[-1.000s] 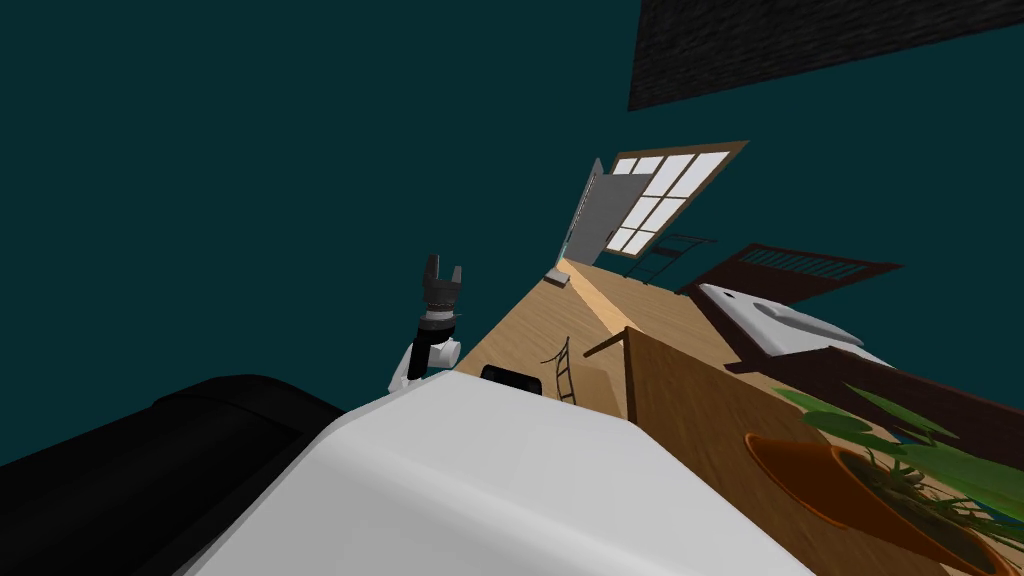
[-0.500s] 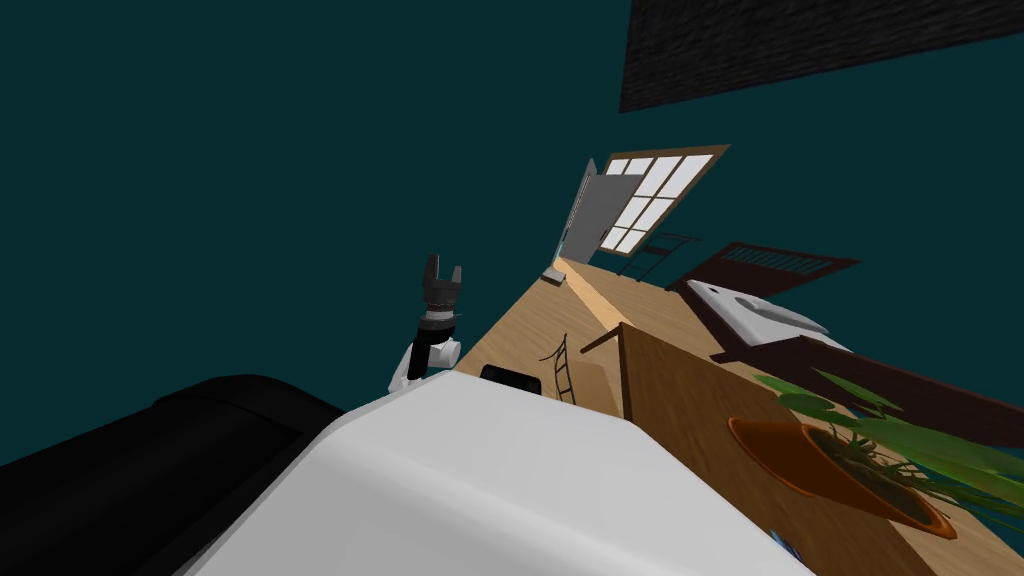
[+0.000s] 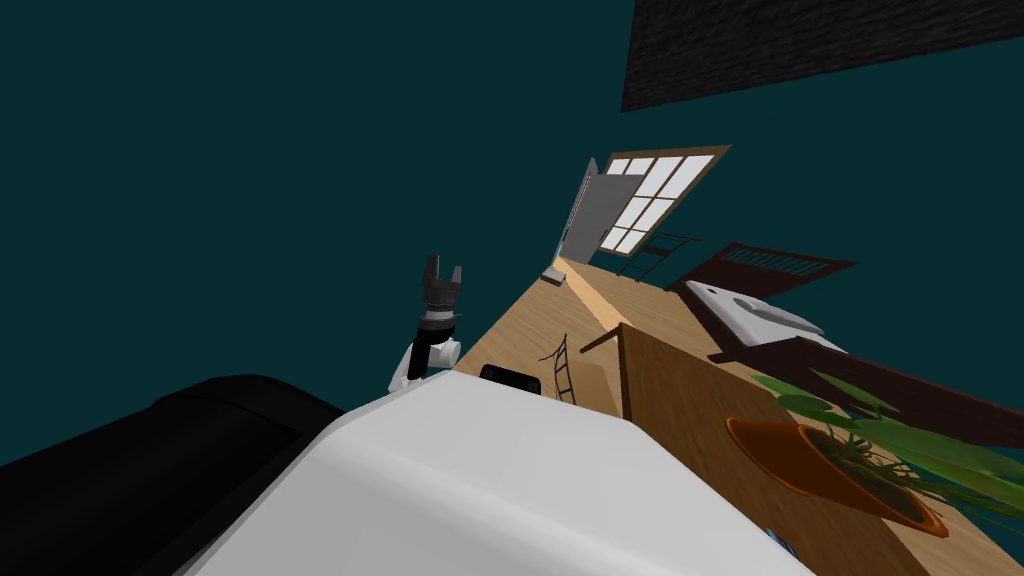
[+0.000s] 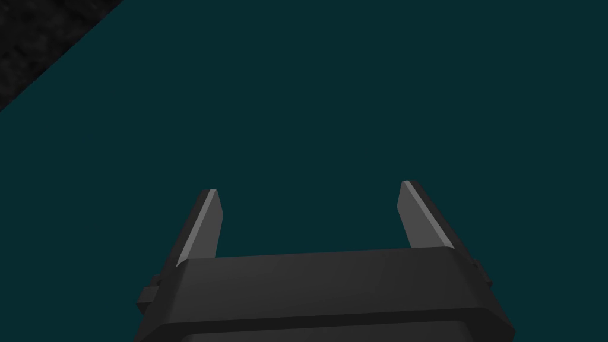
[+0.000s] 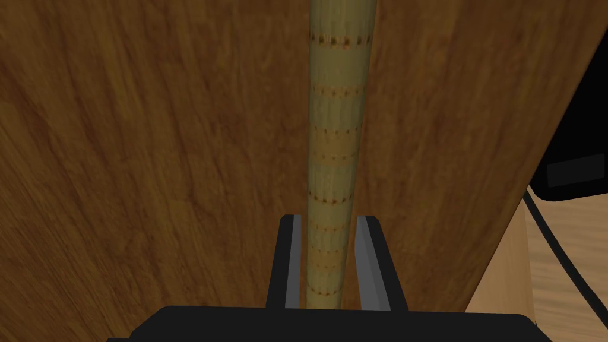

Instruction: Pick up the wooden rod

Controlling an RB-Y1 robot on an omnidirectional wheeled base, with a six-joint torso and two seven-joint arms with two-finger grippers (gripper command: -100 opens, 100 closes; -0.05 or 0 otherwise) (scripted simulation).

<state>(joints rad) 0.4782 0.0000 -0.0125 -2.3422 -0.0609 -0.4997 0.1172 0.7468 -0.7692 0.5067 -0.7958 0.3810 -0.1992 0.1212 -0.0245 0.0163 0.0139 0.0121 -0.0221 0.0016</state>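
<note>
**Right pincer [image 5: 329, 221] not yet closed on the wooden rod [image 5: 337, 119]**

Its two fingers are drawn close together and stand with a small gap on either side of the rod, a pale yellowish stick with rings of small dark dots. The rod passes between the fingers and runs on beneath the pincer's body. Its long axis therefore crosses the direction in which the pincer points, and does not follow it. Behind the rod lies the brown wooden surface [image 5: 148, 154]. Whether the rod touches it or is a little above it, I cannot tell.

In my judgement the grip is not yet made and the coming move is to close the fingers on the rod.

The left pincer [image 4: 310, 187] is wide open and holds nothing. It stands raised before the dark teal wall [image 3: 250, 150], well apart from the surface.
</note>
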